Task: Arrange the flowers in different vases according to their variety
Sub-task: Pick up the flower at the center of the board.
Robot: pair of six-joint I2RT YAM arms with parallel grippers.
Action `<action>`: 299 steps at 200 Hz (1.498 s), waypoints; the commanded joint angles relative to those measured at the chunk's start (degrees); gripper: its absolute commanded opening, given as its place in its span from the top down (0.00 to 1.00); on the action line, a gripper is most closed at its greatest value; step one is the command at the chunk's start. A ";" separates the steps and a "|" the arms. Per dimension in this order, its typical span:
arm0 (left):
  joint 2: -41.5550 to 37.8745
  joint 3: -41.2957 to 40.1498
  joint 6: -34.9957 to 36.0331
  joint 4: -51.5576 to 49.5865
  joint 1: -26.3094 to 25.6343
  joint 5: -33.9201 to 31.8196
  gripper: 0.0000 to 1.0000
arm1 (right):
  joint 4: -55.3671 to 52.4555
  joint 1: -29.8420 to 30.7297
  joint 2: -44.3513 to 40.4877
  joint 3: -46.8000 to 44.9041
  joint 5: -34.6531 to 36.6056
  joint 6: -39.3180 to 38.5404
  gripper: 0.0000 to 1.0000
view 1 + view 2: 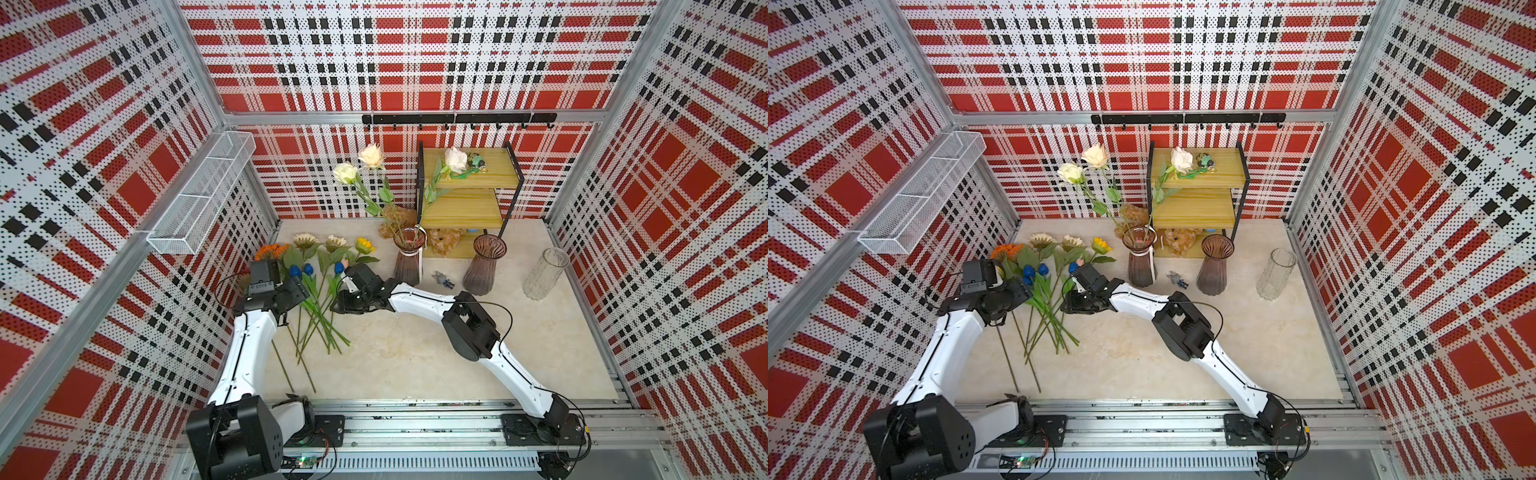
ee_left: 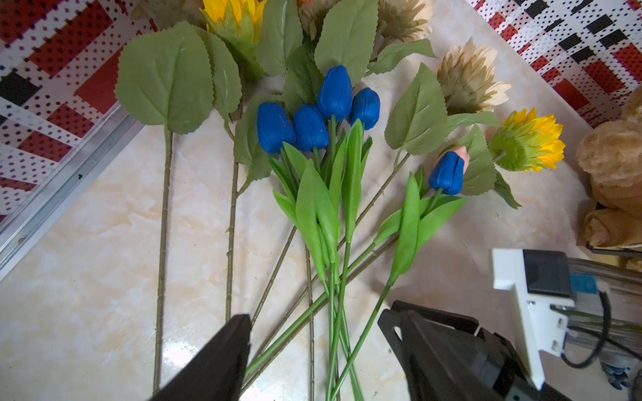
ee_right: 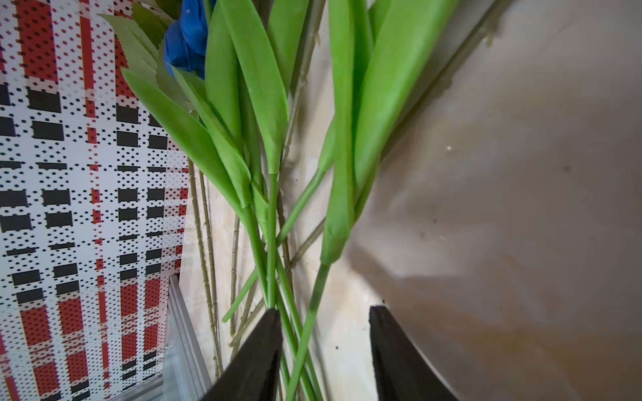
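Three cream-white roses [image 1: 371, 156] stand in a smoky purple vase [image 1: 409, 257]. A second purple vase [image 1: 486, 266] and a clear ribbed vase [image 1: 542, 274] stand further right with nothing in them. Sunflowers [image 1: 305, 240] and blue tulips [image 2: 335, 93] lie on the table at the left, with one pink tulip [image 1: 345, 262] among them. My left gripper [image 2: 312, 330] is open above the crossed stems. My right gripper [image 3: 324, 312] is low at the tulip stems [image 3: 305, 340]. Its jaws are partly apart, several stems lie between them, and a gap shows beside one finger.
A wooden shelf [image 1: 465, 195] in a black frame stands at the back, with brown plush toys [image 1: 444, 241] by its foot. A small figurine [image 1: 444, 280] lies between the purple vases. A white wire basket [image 1: 199, 199] hangs on the left wall. A hook rail [image 1: 457, 118] runs along the back.
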 commanded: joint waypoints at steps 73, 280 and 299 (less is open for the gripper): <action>0.63 -1.93 -0.51 1.66 0.52 3.89 0.29 | -1.27 0.17 5.55 7.29 -3.05 1.25 0.64; 10.44 -2.32 -1.01 0.77 -3.13 8.14 0.43 | 1.99 -0.54 -20.37 -15.34 8.67 -4.02 1.00; 12.55 -1.41 -1.34 0.59 -5.29 7.64 0.47 | 2.27 -0.62 -22.95 -18.78 9.69 -4.02 1.00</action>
